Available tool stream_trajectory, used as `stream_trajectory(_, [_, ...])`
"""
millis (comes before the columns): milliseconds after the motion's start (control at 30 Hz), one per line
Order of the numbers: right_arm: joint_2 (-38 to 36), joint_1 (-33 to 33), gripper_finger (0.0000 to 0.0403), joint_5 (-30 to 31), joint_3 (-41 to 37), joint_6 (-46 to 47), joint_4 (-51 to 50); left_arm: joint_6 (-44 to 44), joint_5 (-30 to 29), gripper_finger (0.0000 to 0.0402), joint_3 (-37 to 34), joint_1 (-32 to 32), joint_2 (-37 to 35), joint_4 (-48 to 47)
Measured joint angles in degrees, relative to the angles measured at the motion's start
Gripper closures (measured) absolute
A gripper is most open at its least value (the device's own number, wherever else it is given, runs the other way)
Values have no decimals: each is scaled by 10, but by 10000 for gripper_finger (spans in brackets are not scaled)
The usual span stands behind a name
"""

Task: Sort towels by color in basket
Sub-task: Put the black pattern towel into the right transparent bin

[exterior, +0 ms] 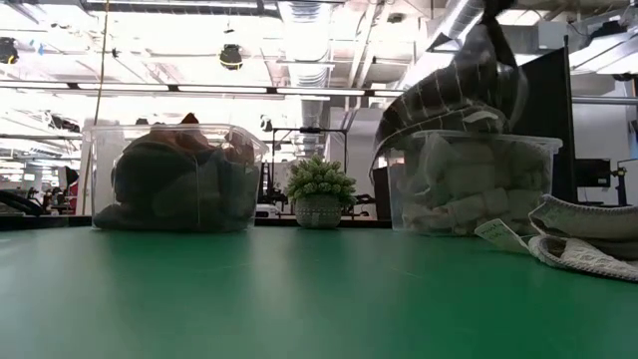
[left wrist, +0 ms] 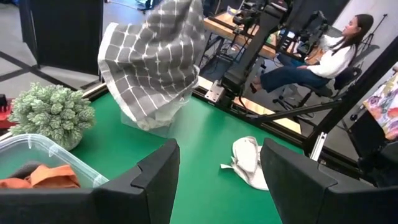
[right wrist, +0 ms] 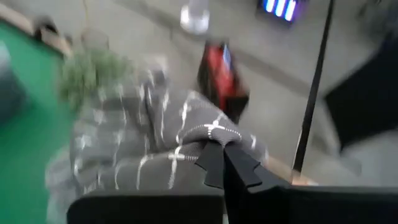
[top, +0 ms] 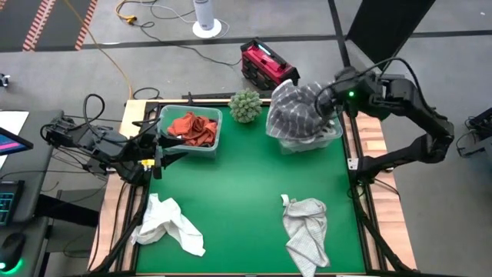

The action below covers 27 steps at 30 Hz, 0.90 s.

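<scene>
Right gripper [top: 332, 102]: we see jaws clamped on the dark grey plaid towel [top: 296, 106], hanging below them.
Left gripper [left wrist: 219, 180]: we see jaws apart, empty.

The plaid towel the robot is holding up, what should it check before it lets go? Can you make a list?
1. Right gripper shut on the plaid towel: ok.
2. Towel hangs over the right bin: ok.
3. Right bin has room: cannot tell; pale cloths already fill much of it.
4. Colours match: not ok; the towel is dark, the cloths in that bin look pale.
5. Left gripper open and clear, beside the left bin: ok.
6. White towel and grid towel lie on the mat, not yet sorted: not ok.
</scene>
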Motion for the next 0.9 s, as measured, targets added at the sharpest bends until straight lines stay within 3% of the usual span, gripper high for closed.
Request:
stream_trajectory(233, [21,-63,388,-152,-67,67,-57,-4,-20,189,0,0,12,3])
stream_trajectory(333, [32,-85,388,-171,-122,69,-50,-3,-26,189,0,0,20,11])
stream_trajectory(400, [40,-99,388,-185,-167,66,-21,-4,-27,189,0,0,27,14])
stream_trajectory(533, [56,-121,385,-269,-249,47,90,-2,-27,189,0,0,41,14])
stream_trajectory(733, [110,-123,369,-286,-331,45,251,-39,-27,189,0,0,45,15])
stream_trajectory(900, [179,-122,364,-286,-349,48,281,-42,-26,189,0,0,39,16])
